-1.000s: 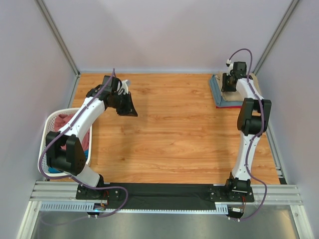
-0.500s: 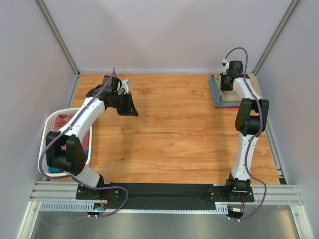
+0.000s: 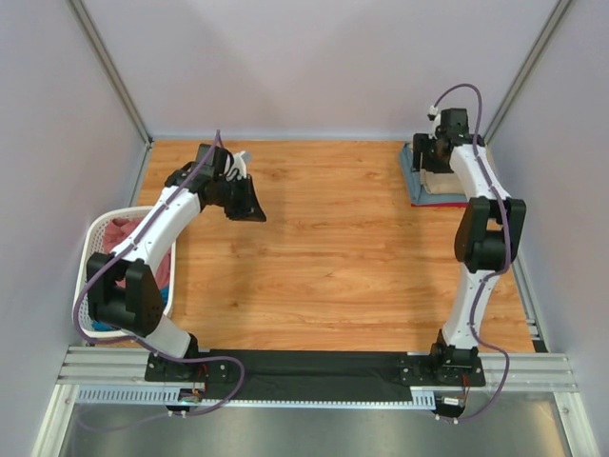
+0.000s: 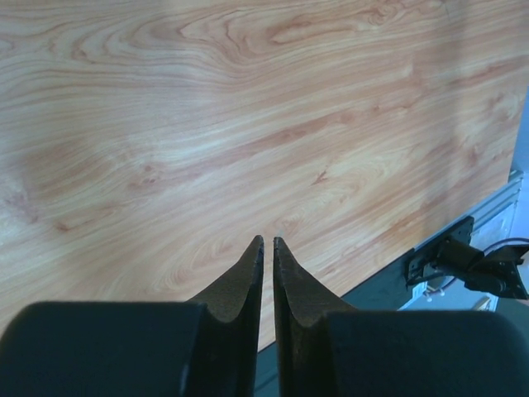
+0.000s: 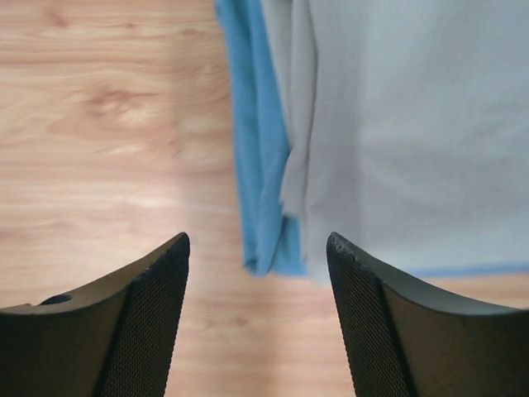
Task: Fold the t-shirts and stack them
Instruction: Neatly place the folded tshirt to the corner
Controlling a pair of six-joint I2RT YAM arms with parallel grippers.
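Folded tan and teal cloth t-shirts sat at the far-right corner of the wooden table under the wide-spread right gripper, the left gripper nearly closed, empty.

No readable writing is being displayed in any of the views. No lettering, number, brand mark or sign is being shown legibly on the stacked t-shirts, on the laundry basket or on the table.
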